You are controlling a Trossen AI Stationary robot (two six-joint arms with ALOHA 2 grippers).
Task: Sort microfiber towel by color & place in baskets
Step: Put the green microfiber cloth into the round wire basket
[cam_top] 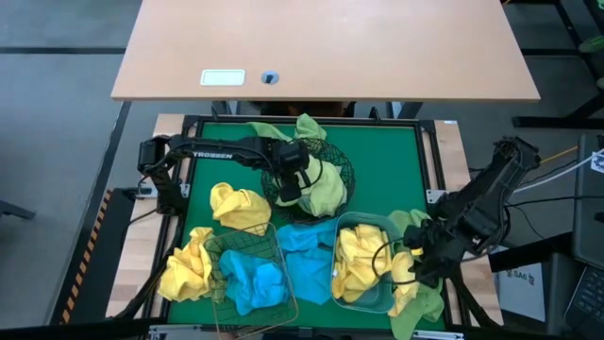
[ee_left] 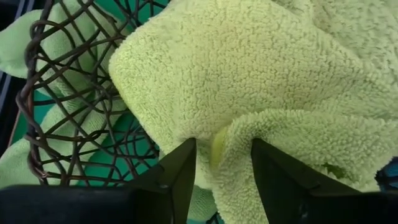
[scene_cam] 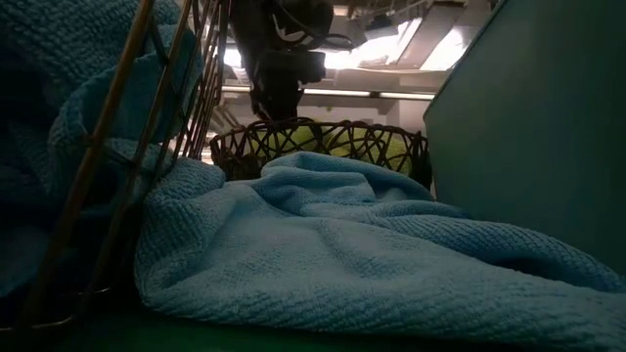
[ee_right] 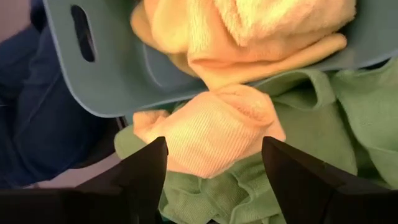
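Hanging over black bowl (cam_top: 344,175), left gripper (cam_top: 294,185), fingers parted astride green towel (ee_left: 261,81) heaped inside, no clear long axis. Right gripper (cam_top: 427,257) spread above yellow towel (ee_right: 208,127) beside tub (ee_right: 112,74).

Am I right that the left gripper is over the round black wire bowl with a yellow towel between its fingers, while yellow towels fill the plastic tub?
Not quite: the towel between the left gripper's fingers is light green, not yellow, as the left wrist view shows. The rest holds: that gripper is over the round black wire bowl, and yellow towels fill the plastic tub.
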